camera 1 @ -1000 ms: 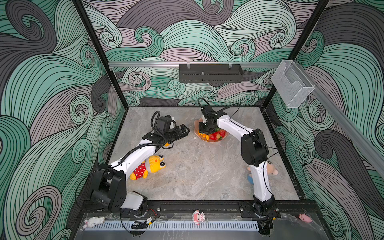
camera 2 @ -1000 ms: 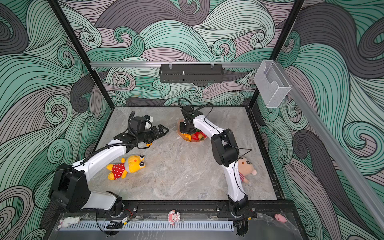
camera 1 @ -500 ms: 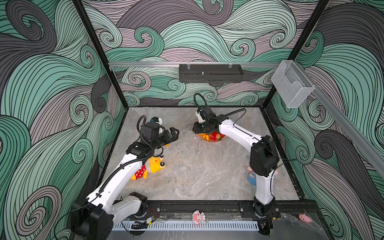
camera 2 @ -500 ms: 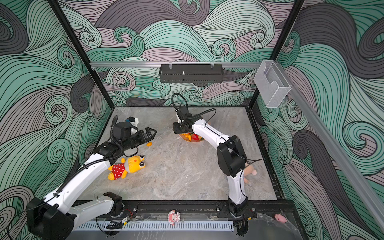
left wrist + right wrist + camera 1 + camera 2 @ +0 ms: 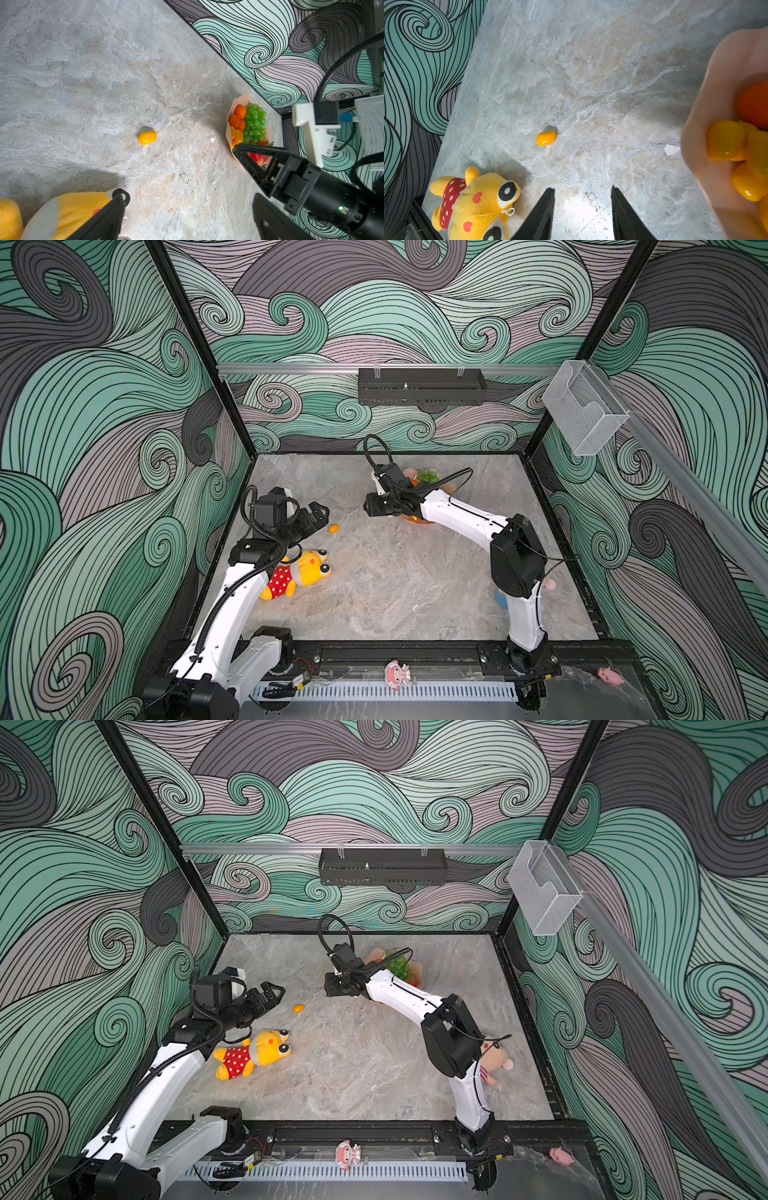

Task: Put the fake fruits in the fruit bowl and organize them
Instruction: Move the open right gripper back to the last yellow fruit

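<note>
Where seen in the right wrist view, spread apart over bare stone, pinching nothing: fingers [image 5: 544, 207] of the right gripper [image 5: 581, 189]. Hangs just beside the fruit bowl [image 5: 716, 83], on its side toward the left arm, pointing at the loose kumquat [image 5: 546, 138]. Left gripper [image 5: 188, 196]: spread wider yet, empty, off the table, near that same fruit and near the yellow plush toy [image 5: 305, 572].

Bowl near the back wall; in both top views half hidden under the right forearm. Contents, per left wrist view:
- grape bunch [image 5: 254, 122] on the wall side
- tangerines [image 5: 240, 111] beside it along the rim
- kumquats [image 5: 238, 135] next along the same rim
- strawberries [image 5: 256, 158] at the far end, partly behind a right finger

All inside the rim, packed touching.

Loose kumquat alone on the table, between the two grippers, well apart from the bowl, touching nothing. White chip [image 5: 212, 139] on the stone just beside the bowl.

Surface: grey-beige veined stone tabletop [image 5: 395, 580], black frame round it. Plush doll [image 5: 494, 1058] toward the right edge, partly behind the right arm.

Room: wave-pattern walls [image 5: 124, 427] in green, grey and mauve on three sides; black rack [image 5: 419, 386] on the back rail; clear holder [image 5: 582, 406] on the right rail; pink figures [image 5: 397, 674] on the front ledge.
</note>
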`<state>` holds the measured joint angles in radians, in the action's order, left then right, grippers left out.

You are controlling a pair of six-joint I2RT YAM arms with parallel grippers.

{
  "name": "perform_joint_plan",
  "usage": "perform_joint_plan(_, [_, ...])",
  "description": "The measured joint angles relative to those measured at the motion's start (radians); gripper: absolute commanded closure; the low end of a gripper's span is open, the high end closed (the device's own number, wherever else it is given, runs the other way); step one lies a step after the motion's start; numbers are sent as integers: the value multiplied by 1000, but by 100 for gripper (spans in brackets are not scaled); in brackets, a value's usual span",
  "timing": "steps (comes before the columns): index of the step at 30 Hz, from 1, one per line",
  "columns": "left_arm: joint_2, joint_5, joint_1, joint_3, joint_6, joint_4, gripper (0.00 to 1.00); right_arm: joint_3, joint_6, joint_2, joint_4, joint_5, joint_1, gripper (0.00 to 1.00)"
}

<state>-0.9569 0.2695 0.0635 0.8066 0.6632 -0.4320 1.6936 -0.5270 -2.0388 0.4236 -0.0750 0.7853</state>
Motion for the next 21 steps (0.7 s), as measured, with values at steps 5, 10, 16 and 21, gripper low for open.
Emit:
perform_joint_plan(5, [4, 39, -50, -6, -2, -3, 1, 76, -47, -95, -2, 15, 47, 56])
perform_joint_plan(10, [4, 68, -105, -7, -2, -3, 1, 203, -95, -217, 8, 15, 82, 56])
perform_joint_plan(16, [3, 90, -154, -11, -5, -3, 1, 373, -138, -355, 47, 14, 105, 56])
perform_joint_plan(21, [3, 105, -166, -11, -8, -3, 2, 483, -172, -438, 93, 15, 109, 56])
